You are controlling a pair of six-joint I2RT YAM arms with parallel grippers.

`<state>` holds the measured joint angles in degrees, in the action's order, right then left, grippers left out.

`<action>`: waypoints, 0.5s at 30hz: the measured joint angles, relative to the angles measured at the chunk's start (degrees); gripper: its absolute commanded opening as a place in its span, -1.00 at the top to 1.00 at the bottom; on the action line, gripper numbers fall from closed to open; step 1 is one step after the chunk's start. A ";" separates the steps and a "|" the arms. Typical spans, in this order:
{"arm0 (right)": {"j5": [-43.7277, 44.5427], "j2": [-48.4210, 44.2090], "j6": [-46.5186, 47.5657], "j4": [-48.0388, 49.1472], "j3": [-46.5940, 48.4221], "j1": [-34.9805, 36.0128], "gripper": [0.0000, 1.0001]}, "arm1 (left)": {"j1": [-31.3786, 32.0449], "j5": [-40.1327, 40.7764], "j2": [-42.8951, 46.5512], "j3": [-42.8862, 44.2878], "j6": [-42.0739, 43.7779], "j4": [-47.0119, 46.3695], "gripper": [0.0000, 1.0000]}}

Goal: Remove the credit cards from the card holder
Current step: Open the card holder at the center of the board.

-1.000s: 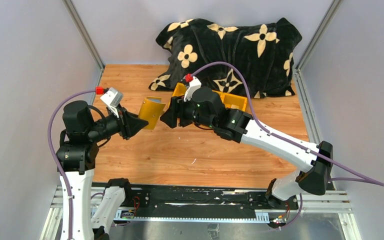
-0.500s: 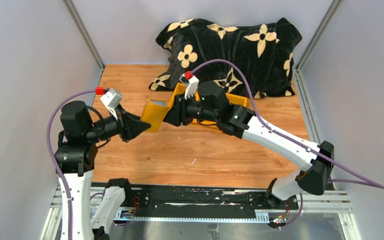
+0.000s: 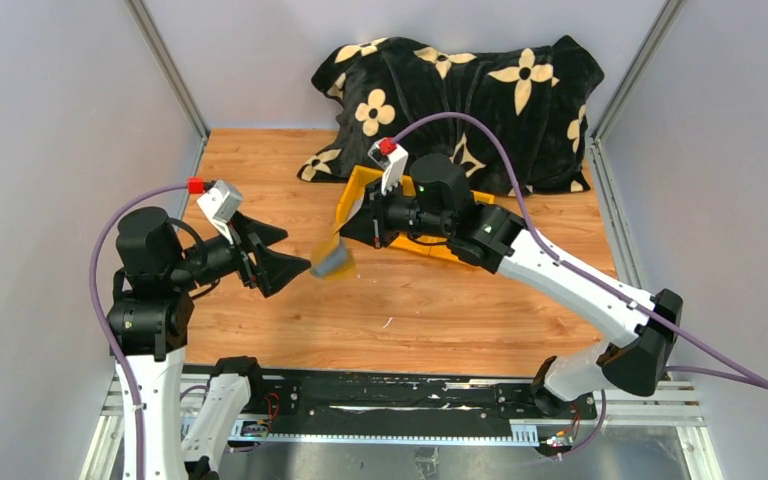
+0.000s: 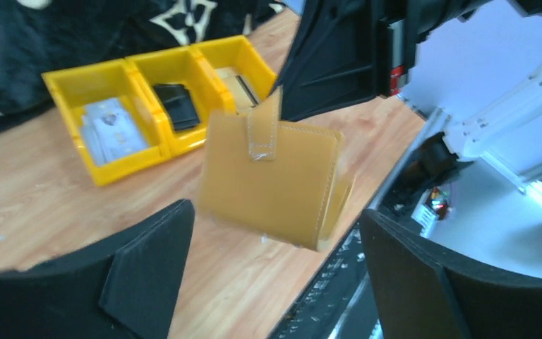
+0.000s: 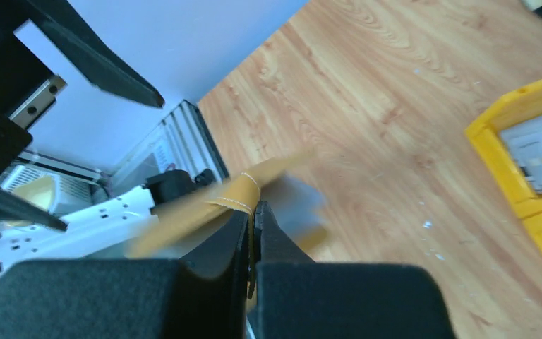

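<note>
Status: extraction in progress, not complete.

The right fingers [image 5: 215, 247] are clamped together on the snap tab [image 4: 262, 134] of the yellow wallet [image 4: 272, 183]. The wallet hangs below their tips, clear of the desk [image 3: 430, 310]. It is blurred in the overhead and right wrist views, which suggests it is swinging.

The left fingers [image 4: 148, 275] stand wide apart and grip nothing. The wallet hangs in front of their gap, one finger to each side of it, touching neither.

Beyond the wallet, as seen from the left fingers, stands a yellow bin [image 4: 116, 166] with three compartments. Pale grey cards [image 4: 109, 134] lie in the one farthest from the right fingers, and a black pouch [image 4: 173, 106] lies in the middle one. The contents of the third are not clear.

Assessment: some cards appear to be out already and deposited. Only the wallet's outer face shows clearly. A grey blur at its lower edge could be a sleeve or a card, so whether any card remains inside cannot be confirmed. The likely remaining work is opening the wallet and checking its sleeves.
</note>
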<state>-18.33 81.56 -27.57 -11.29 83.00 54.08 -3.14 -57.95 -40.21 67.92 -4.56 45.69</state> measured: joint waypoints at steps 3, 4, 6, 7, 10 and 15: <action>2.21 -1.64 4.33 -3.67 1.44 0.02 1.00 | 0.00 3.28 1.25 0.02 1.33 -0.35 -1.00; 3.61 -2.05 6.27 -5.31 2.19 0.39 1.00 | 0.00 4.07 1.49 0.02 1.51 -0.39 -1.00; 6.80 -2.78 9.44 -8.48 3.56 1.07 1.00 | 0.00 5.62 1.86 0.02 1.92 -0.52 -1.00; 8.59 -2.86 11.13 -9.46 4.59 1.84 1.00 | 0.00 6.12 1.90 0.00 2.08 -0.55 -1.00; 13.92 -2.97 15.65 -11.67 7.28 4.94 1.00 | 0.00 7.10 1.92 -0.02 2.32 -0.57 -1.00; 24.65 -0.79 19.80 -15.89 11.78 11.41 1.00 | 0.00 7.08 2.38 -1.29 2.12 -0.66 -1.00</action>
<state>6.33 80.77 -7.77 -27.18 94.78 65.49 -3.14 -50.87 -37.82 66.63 -2.44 45.04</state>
